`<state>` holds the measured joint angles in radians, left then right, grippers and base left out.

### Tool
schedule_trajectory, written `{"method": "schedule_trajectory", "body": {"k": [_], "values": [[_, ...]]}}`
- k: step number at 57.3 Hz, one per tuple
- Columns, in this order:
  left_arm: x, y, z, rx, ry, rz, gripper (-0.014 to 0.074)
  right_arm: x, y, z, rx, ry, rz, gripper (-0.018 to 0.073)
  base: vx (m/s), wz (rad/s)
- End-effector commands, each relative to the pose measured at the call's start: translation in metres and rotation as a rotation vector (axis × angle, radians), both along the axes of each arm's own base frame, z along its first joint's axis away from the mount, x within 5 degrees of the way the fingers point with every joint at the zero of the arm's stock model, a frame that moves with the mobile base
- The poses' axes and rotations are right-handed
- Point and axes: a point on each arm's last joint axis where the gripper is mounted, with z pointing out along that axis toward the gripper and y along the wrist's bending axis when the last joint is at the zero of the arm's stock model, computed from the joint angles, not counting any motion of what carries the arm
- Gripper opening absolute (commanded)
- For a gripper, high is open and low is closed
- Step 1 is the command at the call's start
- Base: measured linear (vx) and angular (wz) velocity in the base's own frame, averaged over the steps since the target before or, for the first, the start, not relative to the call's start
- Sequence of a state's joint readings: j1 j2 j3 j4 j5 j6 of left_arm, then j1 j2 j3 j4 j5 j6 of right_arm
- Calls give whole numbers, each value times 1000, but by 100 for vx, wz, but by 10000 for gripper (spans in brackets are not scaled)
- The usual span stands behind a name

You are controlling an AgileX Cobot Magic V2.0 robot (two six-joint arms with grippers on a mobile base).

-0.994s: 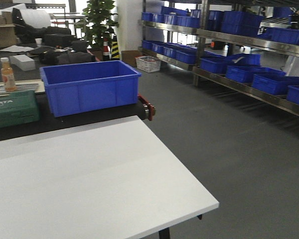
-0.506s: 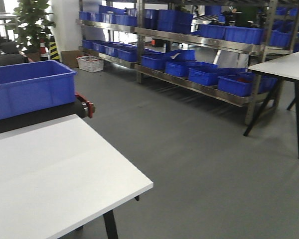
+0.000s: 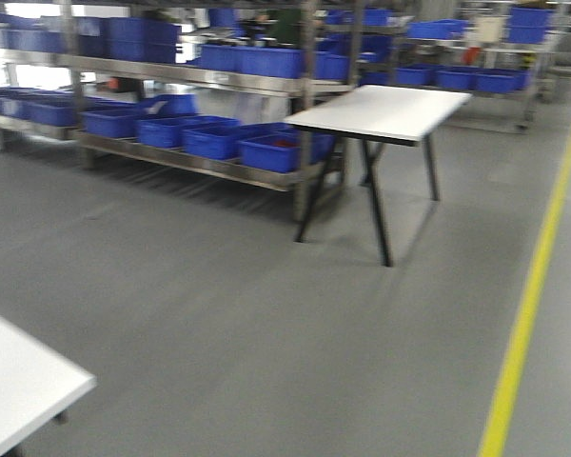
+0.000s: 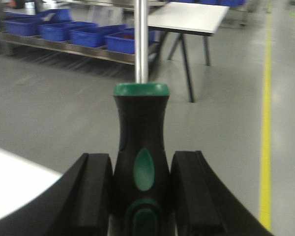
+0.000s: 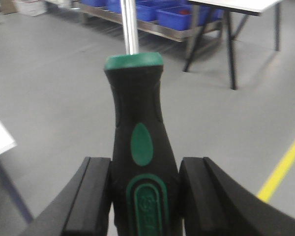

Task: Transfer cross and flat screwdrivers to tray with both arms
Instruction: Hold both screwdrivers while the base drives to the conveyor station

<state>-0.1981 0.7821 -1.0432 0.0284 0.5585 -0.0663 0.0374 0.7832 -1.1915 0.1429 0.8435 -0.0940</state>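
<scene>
In the left wrist view, my left gripper (image 4: 140, 164) is shut on a screwdriver (image 4: 140, 128) with a black handle and green trim. Its steel shaft (image 4: 141, 39) points up and away over the floor. My right gripper (image 5: 143, 169) is likewise shut on a second black-and-green screwdriver (image 5: 137, 118), whose shaft (image 5: 129, 24) also points forward. Neither tip shows, so I cannot tell which is cross and which is flat. The tray is out of view. The front view shows neither gripper nor arms.
A white table corner (image 3: 19, 381) lies at the lower left. A second white table on black legs (image 3: 381, 109) stands ahead on the grey floor. Metal shelves with blue crates (image 3: 171, 133) line the back. A yellow floor line (image 3: 528, 305) runs along the right.
The front view has swung to the right. The blue crate and most of the near white table slid out on the left, and the yellow line came in.
</scene>
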Motion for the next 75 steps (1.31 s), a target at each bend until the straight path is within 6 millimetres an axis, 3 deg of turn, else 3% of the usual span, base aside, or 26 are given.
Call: {"method": "schedule_trajectory", "body": {"k": [1,36,75], "values": [[-7,0,22,-42,-141,-8,-1,-1,-1,17,5,-124,-7,-9,14,-81],[-6,0,22,-41,-139,-8,-1,-1,-1,17,6,-124,-7,-9,22,-53],[-6,0,22,-41,-139,-8,-1,-1,-1,17,6,-124,-7,-9,40,4]]}}
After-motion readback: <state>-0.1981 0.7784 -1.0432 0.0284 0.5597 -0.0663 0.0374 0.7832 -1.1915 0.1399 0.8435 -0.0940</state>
